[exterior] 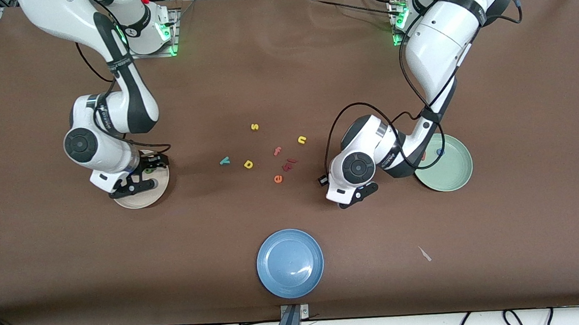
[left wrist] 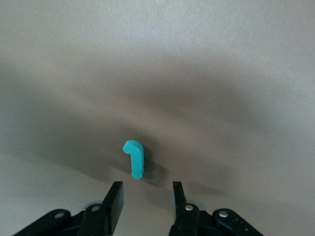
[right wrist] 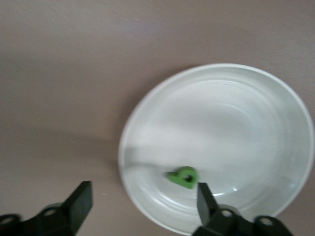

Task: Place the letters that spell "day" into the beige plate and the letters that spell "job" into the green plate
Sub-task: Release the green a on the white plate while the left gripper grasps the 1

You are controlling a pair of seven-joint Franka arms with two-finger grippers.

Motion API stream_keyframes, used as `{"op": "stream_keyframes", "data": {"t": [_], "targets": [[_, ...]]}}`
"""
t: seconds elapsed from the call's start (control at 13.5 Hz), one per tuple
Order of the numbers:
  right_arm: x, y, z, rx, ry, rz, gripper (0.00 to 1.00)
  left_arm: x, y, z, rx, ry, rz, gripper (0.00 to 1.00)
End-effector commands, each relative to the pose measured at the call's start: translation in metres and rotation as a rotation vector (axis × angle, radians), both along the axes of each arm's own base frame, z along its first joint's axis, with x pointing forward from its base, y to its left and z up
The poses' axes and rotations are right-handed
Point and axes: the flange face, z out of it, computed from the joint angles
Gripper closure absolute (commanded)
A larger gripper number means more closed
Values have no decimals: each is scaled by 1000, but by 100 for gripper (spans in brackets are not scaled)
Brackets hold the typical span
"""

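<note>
Writing: dark bands on both arms carry pale lettering, too small to read. No other labels visible.

Hidden or unclear:
- The j (left wrist: 135, 158), teal and hook-shaped, shows only in the left wrist view. In the front view the left arm's wrist covers that spot.
- The green plate (exterior: 453, 174) is partly covered by the left arm's forearm. A blue o (exterior: 440, 151) lies in it close to the arm. A reddish bit at the arm's edge cannot be identified.
- Dark red pieces (exterior: 289, 164) between the f (exterior: 277, 151) and the orange e (exterior: 278, 179) cannot be read as letters.

Left gripper (left wrist: 146, 196): low over bare table, toward the table's middle from the green plate. Fingers part-way apart, nothing between them. The j lies on the table just ahead of the fingertips, apart from both.

Right gripper (right wrist: 143, 196): over the beige plate (right wrist: 275, 128), fingers spread wide, holding nothing. The dark green a (right wrist: 184, 177) lies in the plate about midway between its centre and rim, below the gap and closer to one finger.

Middle of the table: the light teal y (exterior: 224, 160) and yellow d (exterior: 248, 164) lie side by side, well apart from both plates. The yellow s (exterior: 254, 126) lies farther from the front camera, and the yellow n (exterior: 302, 139) lies toward the left arm's end. A blue plate (exterior: 290, 263) sits nearest the front camera.
</note>
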Motion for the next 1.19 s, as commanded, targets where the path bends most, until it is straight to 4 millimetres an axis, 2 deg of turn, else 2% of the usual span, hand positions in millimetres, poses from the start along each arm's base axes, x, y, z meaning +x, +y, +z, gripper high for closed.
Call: {"op": "stream_keyframes", "data": {"t": [0.0, 0.07, 0.22, 0.59, 0.89, 1.11], "targets": [[-7, 49, 8, 57, -4, -99, 0, -1, 2, -4, -2, 3, 3, 52], [-10, 73, 6, 80, -2, -104, 0, -1, 3, -4, -2, 3, 3, 56], [-14, 107, 1, 80, -11, -147, 0, 0, 4, -7, 0, 4, 3, 56], [-23, 176, -25, 57, -48, -176, 0, 9, 19, -10, 11, -9, 18, 65], [-25, 183, -48, 40, -55, -134, 0, 8, 18, -12, 12, -7, 18, 100], [-30, 187, -57, 32, -41, -93, 0, 10, 18, -4, 9, -12, 19, 100]]}}
